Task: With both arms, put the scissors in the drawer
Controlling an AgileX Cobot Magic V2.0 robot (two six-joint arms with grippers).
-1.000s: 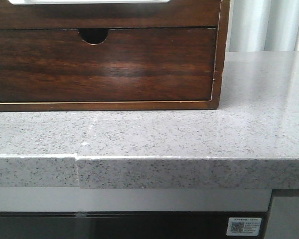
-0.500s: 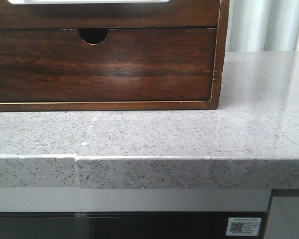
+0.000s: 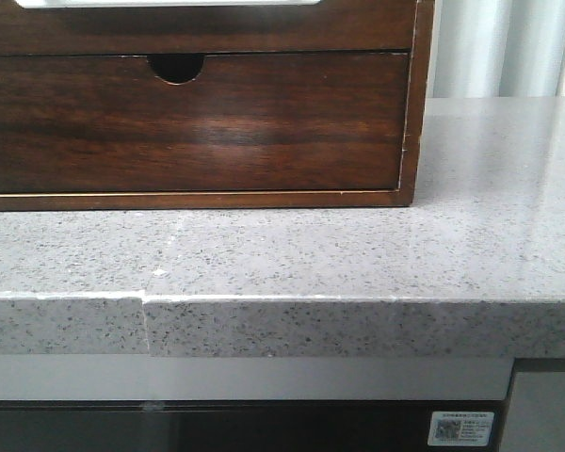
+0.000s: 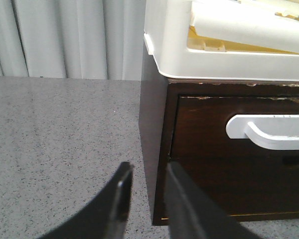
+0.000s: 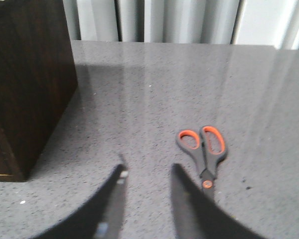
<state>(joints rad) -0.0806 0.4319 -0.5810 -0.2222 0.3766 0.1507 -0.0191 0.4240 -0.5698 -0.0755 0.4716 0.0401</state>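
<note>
The front camera sat low and close, facing the wooden cabinet [image 3: 198, 122] on the grey desk [image 3: 358, 254]. Both wrist cameras looked past their fingers at that cabinet (from opposite sides), sharing the desk.

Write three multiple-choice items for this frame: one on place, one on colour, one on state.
1. Where do the scissors lie?
A. In the drawer
B. On the grey counter
C. In the right claw

2. What colour lines the scissors' finger loops?
A. Orange
B. Blue
C. Green

3. What state is the drawer with the white handle in?
A. Pulled out
B. Removed
C. Shut

Key: 1 B, they rest flat on the counter, beside the right claw. 2 A, orange rims show inside both loops. 3 C, its front sits flush in the cabinet.
</note>
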